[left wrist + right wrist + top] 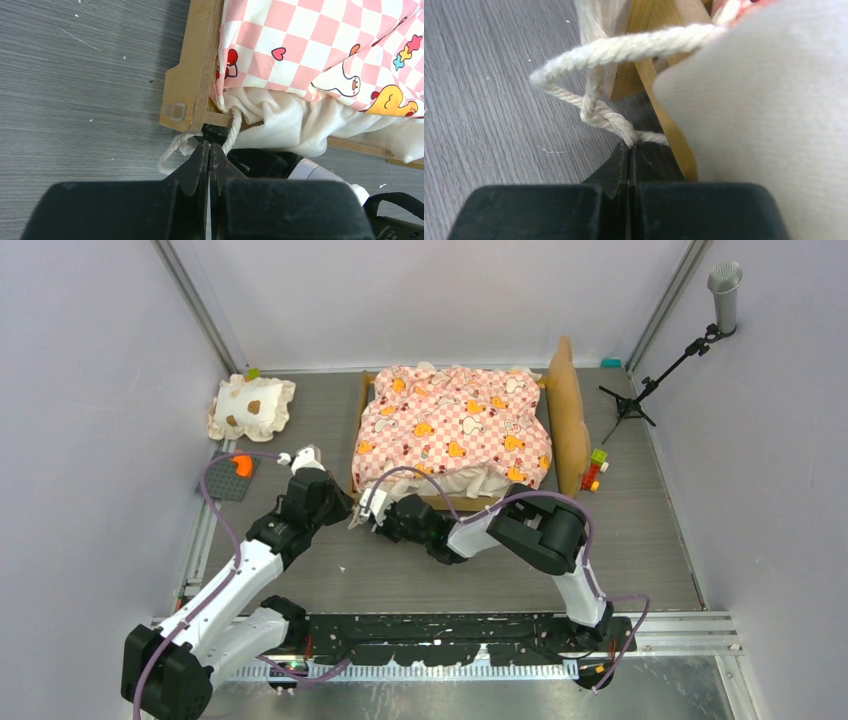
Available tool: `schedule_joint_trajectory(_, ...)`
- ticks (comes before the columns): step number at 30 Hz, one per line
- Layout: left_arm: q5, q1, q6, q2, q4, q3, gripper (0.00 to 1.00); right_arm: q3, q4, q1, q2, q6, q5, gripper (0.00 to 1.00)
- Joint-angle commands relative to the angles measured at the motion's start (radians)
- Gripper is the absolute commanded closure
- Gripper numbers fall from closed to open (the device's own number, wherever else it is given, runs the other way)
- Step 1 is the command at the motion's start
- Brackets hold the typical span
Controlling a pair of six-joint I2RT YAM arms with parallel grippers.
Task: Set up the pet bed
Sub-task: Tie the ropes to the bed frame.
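Toward the table's [650, 540] far edge sits the pet bed [455, 430]; at its near left corner the right gripper [629, 145] pinches a cream cord [624, 47], apparently for knotting; the left gripper [209, 146] is closed alongside, its hold on the cord unclear.

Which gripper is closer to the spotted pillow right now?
Left. The left gripper sits at the pet bed's near-left corner, on the pillow side. The right gripper, pinching the cord, reaches that corner from the right, slightly farther away.
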Motion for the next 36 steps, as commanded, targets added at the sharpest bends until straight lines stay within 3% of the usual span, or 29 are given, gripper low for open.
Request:
schedule_joint_trajectory(1,-0.001,0.009,0.005,-0.020,0.031,0.000,1.00,-0.064,0.060,-0.003,-0.011,0.072,-0.011,0.99)
schedule_joint_trajectory(5,-0.009,0.015,0.014,-0.040,0.001,-0.004,1.00,-0.135,0.069,0.000,-0.062,0.150,-0.004,0.99)
schedule_joint_trajectory(11,-0.046,0.030,0.041,-0.090,-0.042,-0.015,1.00,-0.156,-0.128,0.037,-0.168,0.225,0.071,0.99)
schedule_joint_trajectory(19,-0.106,0.095,0.115,-0.107,-0.108,0.030,1.00,-0.198,-0.194,0.060,-0.215,0.276,0.188,0.99)
schedule_joint_trajectory(36,-0.027,0.227,0.194,-0.030,-0.085,0.169,1.00,-0.094,-0.639,0.060,-0.257,0.494,0.488,0.99)
